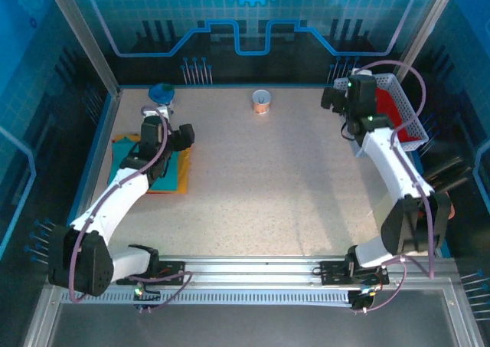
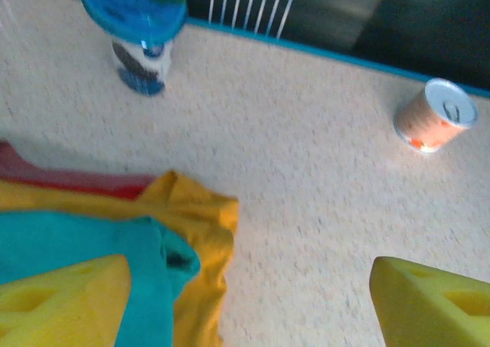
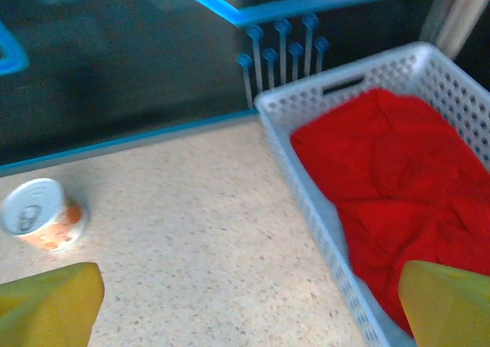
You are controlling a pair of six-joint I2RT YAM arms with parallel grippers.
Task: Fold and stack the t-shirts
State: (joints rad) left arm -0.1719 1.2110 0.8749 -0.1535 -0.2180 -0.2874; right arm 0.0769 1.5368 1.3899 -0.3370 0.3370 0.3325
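Both jaws spread empty: left gripper [image 2: 246, 307] by the teal shirt [image 2: 69, 240] stacked on the yellow shirt [image 2: 207, 228] at left, right gripper [image 3: 246, 307] facing the red shirt [image 3: 383, 186] in the far-right basket [image 3: 318, 228], likely to fetch it

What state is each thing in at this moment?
Bright red cloth t-shirt: crumpled, unfolded, in the white plastic lattice basket.
Teal t-shirt: folded, atop yellow-orange t-shirt.
Small orange can: upright.
Blue-lidded jar: lid on.
Left fingers: apart, empty.
Right fingers: apart, empty.
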